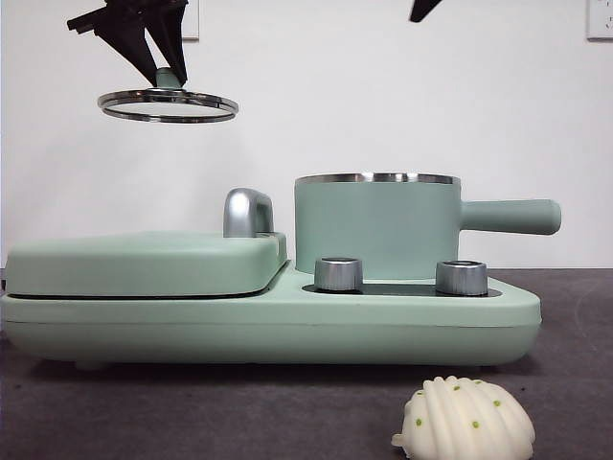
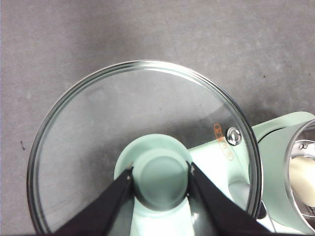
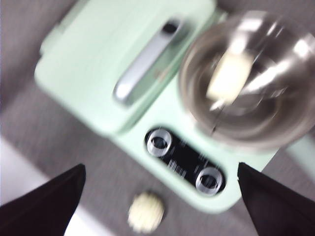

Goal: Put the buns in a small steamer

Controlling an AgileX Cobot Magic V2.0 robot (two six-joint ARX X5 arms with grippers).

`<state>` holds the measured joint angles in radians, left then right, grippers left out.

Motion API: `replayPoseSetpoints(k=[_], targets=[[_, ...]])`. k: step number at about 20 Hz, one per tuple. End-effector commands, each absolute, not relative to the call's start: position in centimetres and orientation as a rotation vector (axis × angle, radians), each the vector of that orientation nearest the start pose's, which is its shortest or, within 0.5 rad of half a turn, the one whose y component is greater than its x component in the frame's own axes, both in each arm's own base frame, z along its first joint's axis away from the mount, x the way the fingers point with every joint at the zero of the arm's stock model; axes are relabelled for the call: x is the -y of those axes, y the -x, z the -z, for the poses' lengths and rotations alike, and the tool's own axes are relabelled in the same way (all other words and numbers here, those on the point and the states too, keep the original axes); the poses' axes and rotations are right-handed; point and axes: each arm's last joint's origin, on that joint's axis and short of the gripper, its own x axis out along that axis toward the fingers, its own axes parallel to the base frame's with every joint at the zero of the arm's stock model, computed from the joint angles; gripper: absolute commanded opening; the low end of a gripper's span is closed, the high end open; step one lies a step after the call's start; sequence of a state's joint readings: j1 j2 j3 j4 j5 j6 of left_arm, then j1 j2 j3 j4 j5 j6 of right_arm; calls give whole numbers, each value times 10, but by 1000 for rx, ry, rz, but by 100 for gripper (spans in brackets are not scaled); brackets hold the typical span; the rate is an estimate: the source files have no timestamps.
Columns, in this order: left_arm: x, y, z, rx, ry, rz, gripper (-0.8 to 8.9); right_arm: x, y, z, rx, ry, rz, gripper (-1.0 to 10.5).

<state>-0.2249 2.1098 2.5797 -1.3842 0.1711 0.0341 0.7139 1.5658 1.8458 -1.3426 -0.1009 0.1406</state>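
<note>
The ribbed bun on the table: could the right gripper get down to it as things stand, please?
Probably yes. The right gripper is open and holds nothing, and the ribbed bun lies in the open in front of the cooker with nothing over it. The left gripper holds the lid well off to the side.

Count on inspection: two buns, one ribbed bun (image 1: 466, 420) on the counter (image 1: 239, 412), one plain bun (image 3: 229, 76) inside the steamer (image 1: 378, 225). One lid (image 1: 168, 104). Two control knobs (image 1: 338, 273). One griddle (image 1: 144, 264).
</note>
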Motion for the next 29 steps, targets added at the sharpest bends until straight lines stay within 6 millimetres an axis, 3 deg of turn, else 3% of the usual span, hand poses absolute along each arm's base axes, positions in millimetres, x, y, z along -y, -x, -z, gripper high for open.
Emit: replayPoseSetpoints(k=[1, 4, 8, 12, 16, 19, 22, 24, 29], targets=[[96, -389, -433, -847, -53, 395, 10, -187, -191, -384, -1239, 269, -640, 491], [98, -388, -433, -846, -55, 399, 10, -192, -168, -343, -1345, 309, -635, 491], [99, -388, -433, -847, -57, 402, 10, -204, -152, -287, -1399, 292, -609, 491], [101, -387, -433, -847, -59, 407, 10, -207, -143, -233, -1414, 283, -602, 491], [104, -387, -432, -848, -61, 413, 10, -200, -139, -193, -1409, 250, -585, 489], [106, -386, -432, -848, -64, 419, 10, -197, -139, -179, -1393, 233, -588, 404], [108, -386, -432, -850, -66, 422, 10, -199, -142, -179, -1335, 229, -578, 339], [109, -385, -432, -850, -67, 426, 10, -200, -144, -179, -1325, 211, -570, 187], [111, -385, -432, -852, -69, 429, 10, -198, -143, -179, -1341, 210, -554, 143]])
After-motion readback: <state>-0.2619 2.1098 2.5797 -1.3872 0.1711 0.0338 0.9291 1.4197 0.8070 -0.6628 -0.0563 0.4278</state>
